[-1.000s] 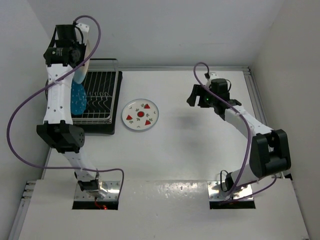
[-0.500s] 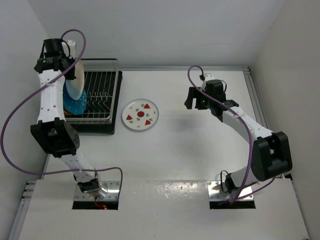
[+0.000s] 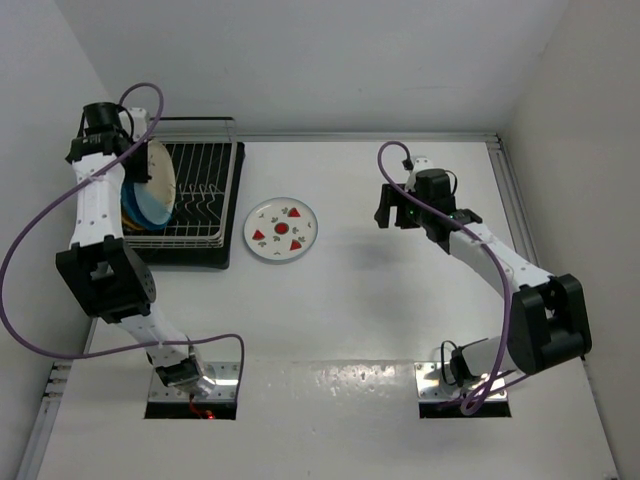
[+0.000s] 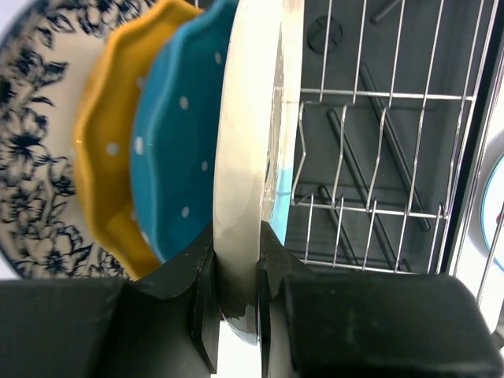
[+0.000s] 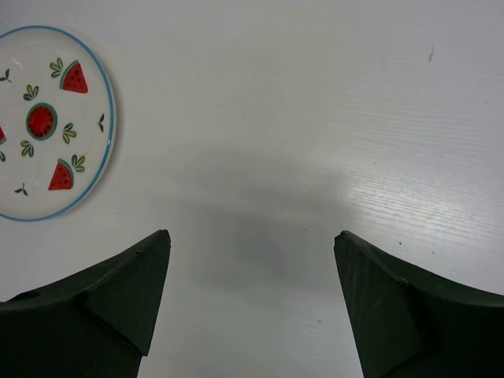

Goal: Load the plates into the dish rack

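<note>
While the left gripper (image 4: 236, 264) pinches the cream plate (image 4: 246, 118) narrowly by its rim, that plate stands upright in the dish rack (image 4: 378, 95), just beside the teal plate (image 4: 177, 150). Whether its lower edge sits between prongs I cannot tell. Released unseated, it could tip against its neighbours. The right gripper (image 5: 252, 276) hangs wide open and empty near the watermelon plate (image 5: 47, 118), which lies flat on the table (image 5: 315, 94).
</note>
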Robot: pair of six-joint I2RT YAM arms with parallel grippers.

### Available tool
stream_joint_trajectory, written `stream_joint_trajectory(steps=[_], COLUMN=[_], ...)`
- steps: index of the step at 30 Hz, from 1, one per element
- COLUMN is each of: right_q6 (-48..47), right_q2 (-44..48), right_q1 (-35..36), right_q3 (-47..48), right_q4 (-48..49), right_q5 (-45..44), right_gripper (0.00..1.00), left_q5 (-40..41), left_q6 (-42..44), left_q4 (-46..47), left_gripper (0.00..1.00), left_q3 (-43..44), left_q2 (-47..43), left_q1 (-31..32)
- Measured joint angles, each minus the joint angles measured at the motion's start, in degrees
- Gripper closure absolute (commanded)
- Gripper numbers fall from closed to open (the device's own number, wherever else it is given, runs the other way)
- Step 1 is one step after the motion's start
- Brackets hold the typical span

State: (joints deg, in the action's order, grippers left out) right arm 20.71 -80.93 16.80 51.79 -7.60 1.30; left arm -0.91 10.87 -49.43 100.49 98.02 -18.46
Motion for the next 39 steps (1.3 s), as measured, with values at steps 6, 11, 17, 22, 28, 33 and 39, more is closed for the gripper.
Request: stream_joint_trajectory(steps=[6, 11, 17, 22, 28, 33, 39], right_q6=[0.0, 0.0, -0.1, -0.2, 0.0, 0.0, -0.2], right_q2=[0.0, 1.2, 1.5, 1.5, 1.9, 4.0, 6.9], right_q1=[0.0, 0.0, 0.0, 0.0, 0.3, 0.7, 0.7], right_q3=[-0.1, -1.4, -1.6, -1.6, -2.3, -5.0, -9.2], right_q4=[0.3, 1.0, 1.1, 0.9, -0.2, -0.3, -0.3], right_q5=[0.1, 0.2, 0.2, 0.2, 0.1, 0.1, 0.3], right_gripper=[0.15, 0.15, 0.15, 0.15, 0.15, 0.15, 0.15], left_q5=[-0.9, -1.4, -2.6, -10.2, -24.2, -23.1, -17.1], left_q6=[0.0, 0.1, 0.9, 0.7, 0.9, 1.7, 0.1], left_q4=[1.1, 3.3, 3.1, 3.5, 4.3, 8.2, 11.2], left_gripper=[0.70, 0.47, 0.46, 0.42, 0.38, 0.33, 0.20], left_q3=[-3.0, -3.8, 2.9, 11.4, 6.0, -4.3, 0.1], left_q2=[-0.7, -1.7, -2.1, -3.2, -4.1, 4.7, 24.3], left_q1=[-0.3, -2.1, -2.0, 1.9, 17.4, 30.1, 32.5])
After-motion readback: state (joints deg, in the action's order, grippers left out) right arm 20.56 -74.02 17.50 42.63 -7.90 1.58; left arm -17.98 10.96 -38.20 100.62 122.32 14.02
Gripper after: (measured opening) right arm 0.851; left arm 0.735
